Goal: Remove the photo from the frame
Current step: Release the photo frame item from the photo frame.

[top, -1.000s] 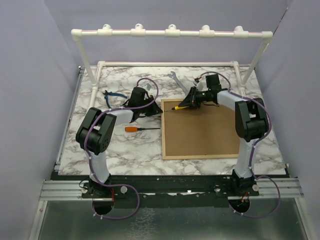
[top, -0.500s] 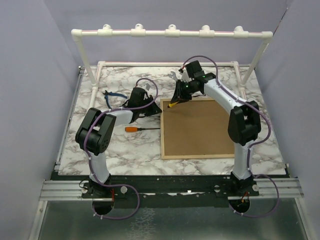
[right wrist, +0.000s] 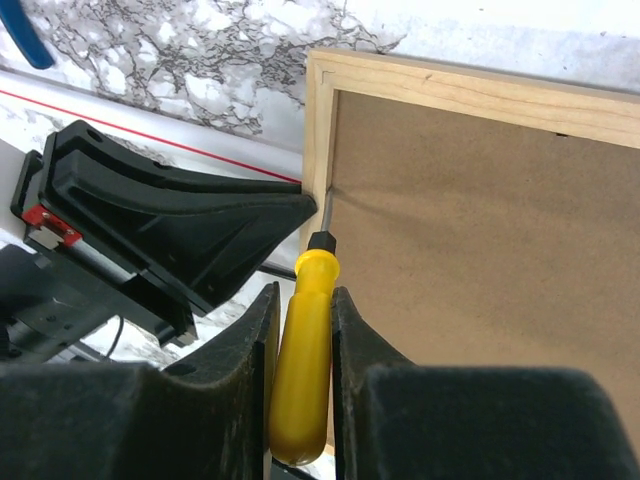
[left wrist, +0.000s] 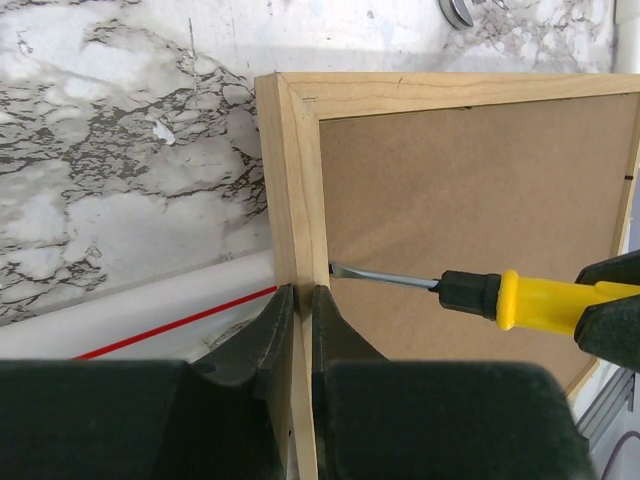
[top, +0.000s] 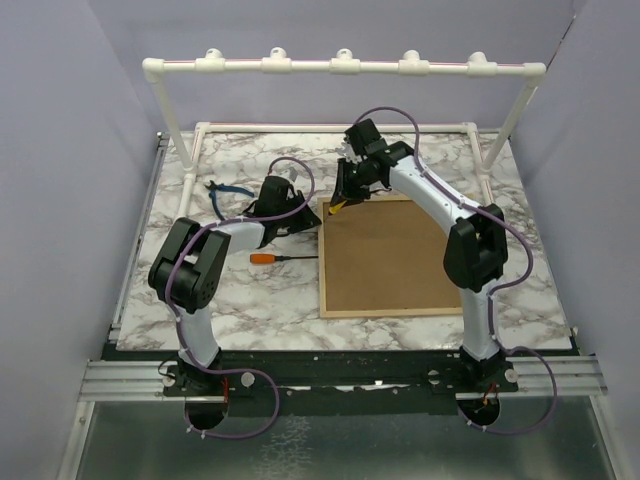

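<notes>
The frame [top: 395,258] lies face down, its brown fibreboard back up. The photo is hidden under it. My left gripper [top: 310,222] is shut against the frame's left wooden rail [left wrist: 290,180] near the far corner, both fingertips together. My right gripper [top: 350,192] is shut on a yellow-handled screwdriver [right wrist: 305,350]. The screwdriver's flat tip [left wrist: 338,270] sits at the inner edge of that same rail, just beyond my left fingers [right wrist: 180,230]. The backing [right wrist: 470,220] lies flat in the frame.
An orange-handled screwdriver [top: 268,258] lies on the marble table left of the frame. Blue-handled pliers [top: 225,190] lie at the far left. A silver wrench [top: 352,158] lies beyond the frame. A white PVC pipe rack [top: 340,66] spans the back.
My right arm has shifted a little left and up, turning the yellow screwdriver with its tip still at the frame's left inner edge. The left gripper has stayed shut against the rail.
</notes>
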